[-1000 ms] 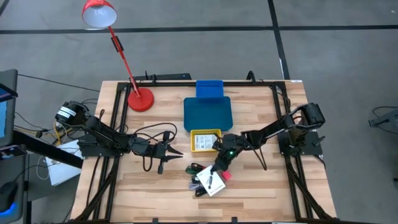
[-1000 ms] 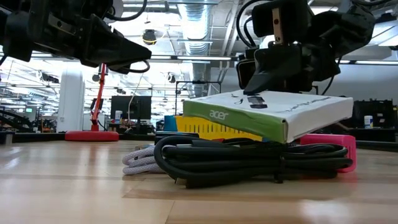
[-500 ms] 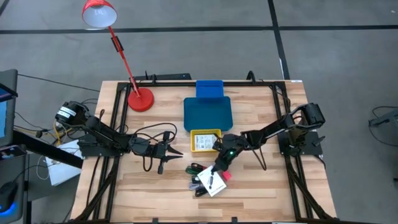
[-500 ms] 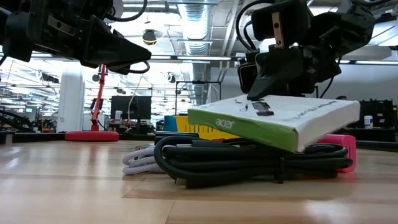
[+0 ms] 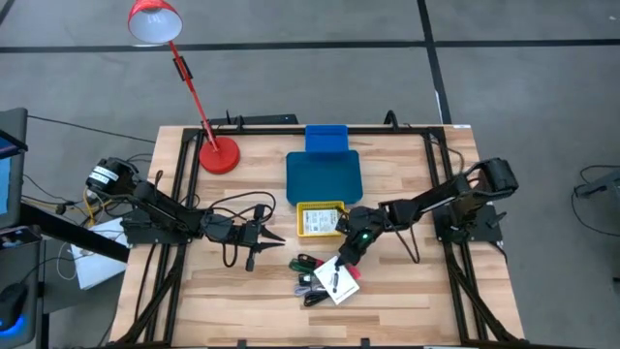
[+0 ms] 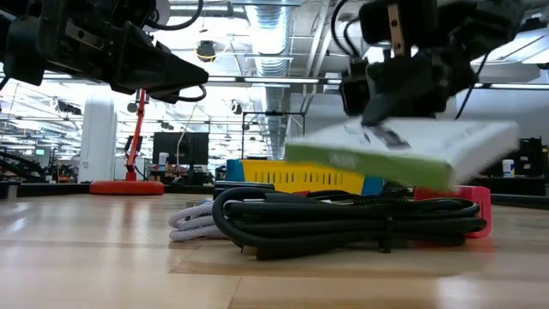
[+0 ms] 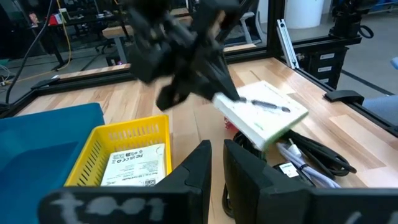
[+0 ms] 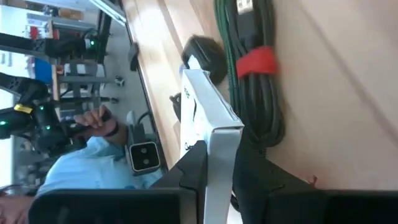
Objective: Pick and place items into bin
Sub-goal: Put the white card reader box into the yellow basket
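You're working in a robotics lab or industrial workshop. Look past the wooden table (image 5: 232,291) in the low view: exposed ceiling ducts (image 6: 274,39) and strip lights run overhead, with monitors (image 6: 184,148) and benches across an open hall. The left wrist view shows aluminium frame posts (image 7: 287,37) and workbenches (image 7: 118,43) behind. From above, you see grey concrete floor (image 5: 523,87) with dark tape lines, a black metal frame (image 5: 291,129) rimming the table, and a red desk lamp (image 5: 184,73). A seated person (image 8: 93,168) appears in the right wrist view.
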Robot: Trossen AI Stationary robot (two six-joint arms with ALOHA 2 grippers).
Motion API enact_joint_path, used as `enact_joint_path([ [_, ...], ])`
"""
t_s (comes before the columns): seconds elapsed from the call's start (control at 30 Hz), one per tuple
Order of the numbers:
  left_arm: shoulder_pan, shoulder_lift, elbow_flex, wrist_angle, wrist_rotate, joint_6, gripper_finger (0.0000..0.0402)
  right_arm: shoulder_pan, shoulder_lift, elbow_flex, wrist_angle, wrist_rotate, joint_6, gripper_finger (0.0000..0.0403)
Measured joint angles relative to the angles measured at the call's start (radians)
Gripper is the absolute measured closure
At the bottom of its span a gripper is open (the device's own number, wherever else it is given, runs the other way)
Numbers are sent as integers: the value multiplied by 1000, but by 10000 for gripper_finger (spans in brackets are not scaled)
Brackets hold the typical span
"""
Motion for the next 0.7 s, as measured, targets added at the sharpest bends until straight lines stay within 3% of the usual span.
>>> enact_joint_path([
  [0.37,0,0,0,-3,0,5,370,-69,-287,0,-300,203,-146,355],
  [0.7,0,0,0,-2,0,18,370,-167,-360,0,-310,297,-349,355],
])
